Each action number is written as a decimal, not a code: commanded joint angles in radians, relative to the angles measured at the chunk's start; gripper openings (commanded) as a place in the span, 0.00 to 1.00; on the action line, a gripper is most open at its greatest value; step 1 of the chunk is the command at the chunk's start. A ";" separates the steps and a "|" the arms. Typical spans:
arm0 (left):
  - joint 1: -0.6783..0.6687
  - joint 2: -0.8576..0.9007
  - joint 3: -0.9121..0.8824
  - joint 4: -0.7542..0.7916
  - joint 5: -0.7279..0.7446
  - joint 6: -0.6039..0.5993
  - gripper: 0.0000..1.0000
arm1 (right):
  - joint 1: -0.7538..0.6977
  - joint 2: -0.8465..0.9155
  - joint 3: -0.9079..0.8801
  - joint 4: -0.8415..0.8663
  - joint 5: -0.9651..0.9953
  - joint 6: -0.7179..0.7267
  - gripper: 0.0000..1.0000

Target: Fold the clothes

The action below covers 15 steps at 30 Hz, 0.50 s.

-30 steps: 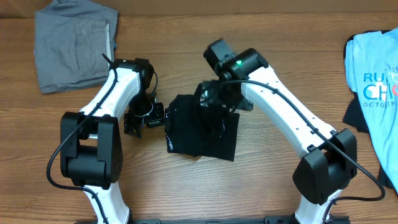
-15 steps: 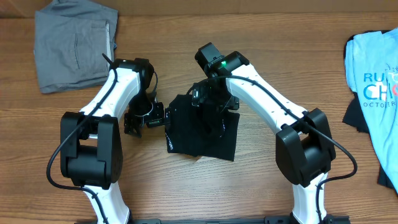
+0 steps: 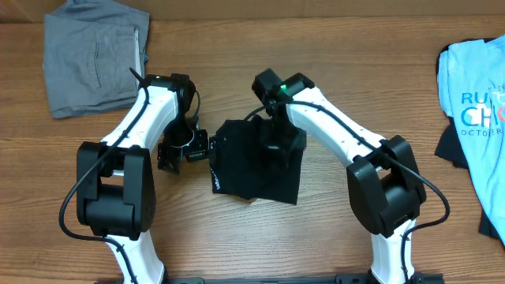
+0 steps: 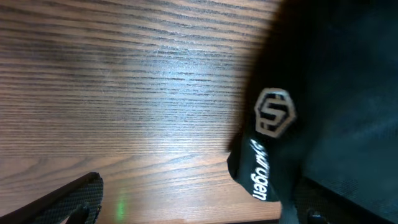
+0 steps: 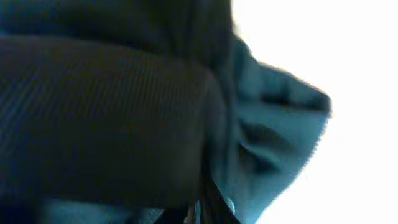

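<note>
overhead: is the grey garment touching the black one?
No. The grey garment lies at the upper left, and a stretch of bare table separates it from the black garment at centre.

We see a wood table (image 3: 379,87), grain running L-R, w/ a small green glint (image 4: 118,205) on it in left wrist view.

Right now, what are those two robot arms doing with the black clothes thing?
They are folding clothes. The right gripper is pinched shut on the black garment in the middle of the table, near its far edge. The left gripper sits open just beside the garment's left edge. A grey garment and a light blue T-shirt lie to the sides.
</note>
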 commanded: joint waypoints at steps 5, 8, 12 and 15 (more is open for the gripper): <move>0.000 -0.009 -0.007 0.001 0.006 -0.002 1.00 | -0.004 -0.016 -0.021 -0.190 0.160 0.052 0.04; 0.000 -0.009 -0.007 0.002 0.006 -0.002 1.00 | -0.004 -0.016 -0.021 -0.253 0.187 0.052 0.04; 0.000 -0.009 -0.007 0.001 0.006 -0.002 1.00 | -0.004 -0.016 -0.021 -0.343 0.233 0.070 0.04; 0.000 -0.009 -0.007 0.000 0.006 -0.002 1.00 | -0.004 -0.016 -0.021 -0.393 0.274 0.103 0.04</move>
